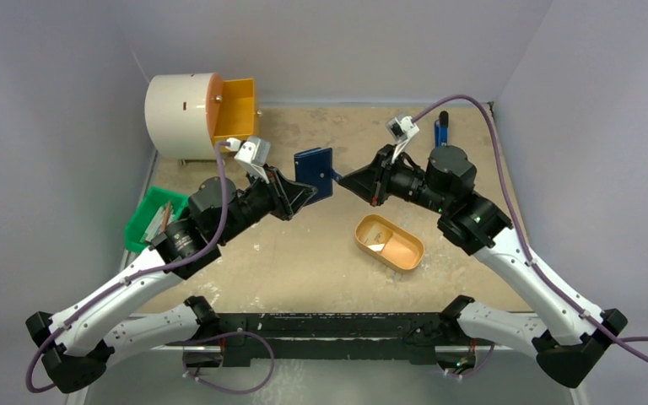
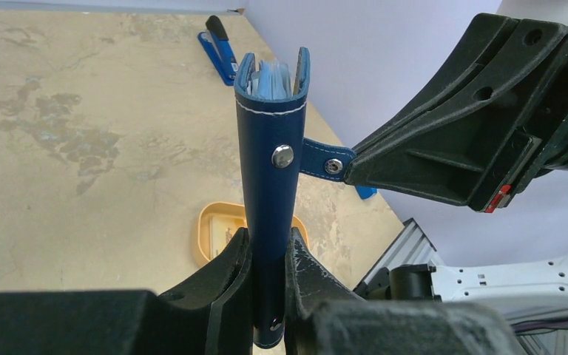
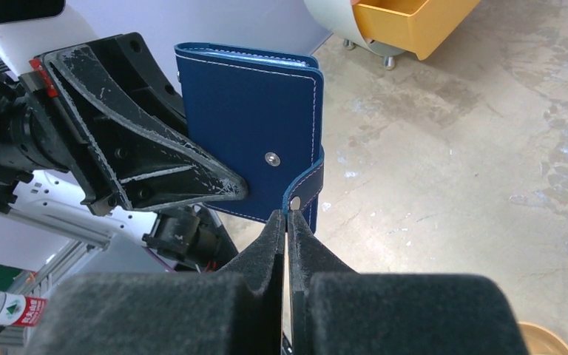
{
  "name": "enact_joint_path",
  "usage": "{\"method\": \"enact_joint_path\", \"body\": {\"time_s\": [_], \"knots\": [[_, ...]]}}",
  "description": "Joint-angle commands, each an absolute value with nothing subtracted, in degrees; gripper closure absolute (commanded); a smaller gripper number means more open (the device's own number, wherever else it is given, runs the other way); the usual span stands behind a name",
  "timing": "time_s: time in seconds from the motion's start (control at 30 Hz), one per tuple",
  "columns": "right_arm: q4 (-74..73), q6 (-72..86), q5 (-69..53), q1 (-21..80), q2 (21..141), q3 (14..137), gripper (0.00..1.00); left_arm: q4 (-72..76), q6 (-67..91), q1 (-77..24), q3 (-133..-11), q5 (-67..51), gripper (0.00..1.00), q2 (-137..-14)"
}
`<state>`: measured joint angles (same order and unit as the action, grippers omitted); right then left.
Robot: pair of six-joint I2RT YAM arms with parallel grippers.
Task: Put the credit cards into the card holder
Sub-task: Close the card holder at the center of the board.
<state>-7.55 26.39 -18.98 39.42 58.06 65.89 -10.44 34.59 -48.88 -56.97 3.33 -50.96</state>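
Left wrist: card holder [image 2: 270, 185] clamped upright betw. L gripper [image 2: 268, 244] fingers; R gripper [image 3: 287, 218] tips pinched on snap tab [image 3: 308, 185].

The card holder [image 2: 270, 185] is showing deep navy, with white stitching running along its edges, silver snap studs and paler blue leaves peeking from its top. The left gripper [image 2: 266, 255] and the right gripper [image 3: 287, 218] are showing matte black, their fingers [image 2: 314, 270] carrying whitish scratches.

The tabletop [image 1: 304, 270] is showing mottled beige with greyish blotches. Right of its middle, an oval tray [image 1: 388, 242] is glowing orange. At its left edge a bin [image 1: 153, 218] is showing bright green. At the far left corner a drum [image 1: 177, 114] is showing cream white with an orange face, beside a yellow-orange box [image 1: 236, 105]. Near the far right corner a tool [image 1: 443, 128] is showing blue and black.
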Motion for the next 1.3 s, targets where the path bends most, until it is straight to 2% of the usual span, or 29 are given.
{"method": "enact_joint_path", "body": {"time_s": [0.0, 0.5, 1.27], "knots": [[-2.55, 27.33, -20.29, 39.64, 58.39, 65.45, 1.0, -6.15, 32.68, -48.75, -56.77, 7.8, 1.0, -49.95], [2.04, 30.28, -20.39, 39.73, 62.11, 65.02, 1.0, -4.64, 33.56, -49.48, -56.21, 4.86, 1.0, -52.09], [1.56, 29.85, -21.58, 39.91, 63.46, 65.57, 1.0, -5.44, 33.11, -51.31, -56.69, 3.27, 1.0, -53.62]]}}
